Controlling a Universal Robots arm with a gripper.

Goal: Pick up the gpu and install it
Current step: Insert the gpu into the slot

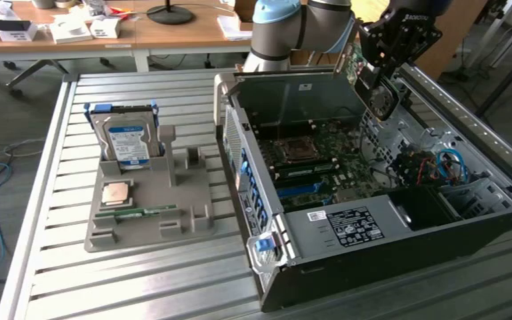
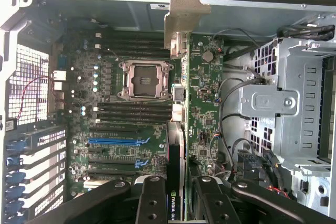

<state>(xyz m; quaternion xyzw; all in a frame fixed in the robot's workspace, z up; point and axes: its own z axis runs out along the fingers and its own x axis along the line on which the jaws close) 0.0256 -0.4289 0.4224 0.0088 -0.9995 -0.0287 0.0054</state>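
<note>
Hard drive [image 1: 130,137] upright in grey holder [image 1: 154,190] (CPU chip [image 1: 117,193], memory stick [image 1: 136,213] flat on it); open computer case [image 1: 372,263] beside.

Soft, even indoor light. Faint sheen on ribbed metal worktop [image 1: 149,280]. Computer case [image 1: 372,280] interior shadowed. Wrist view: case rim glares pale; black hand [image 2: 181,195] near-silhouette.

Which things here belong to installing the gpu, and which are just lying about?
In the job:
- gpu, held in the gripper above the open computer case
- motherboard inside the case

Lying about:
- hard drive, processor chip and memory stick on the grey tray
- white boxes on the desk behind
</note>
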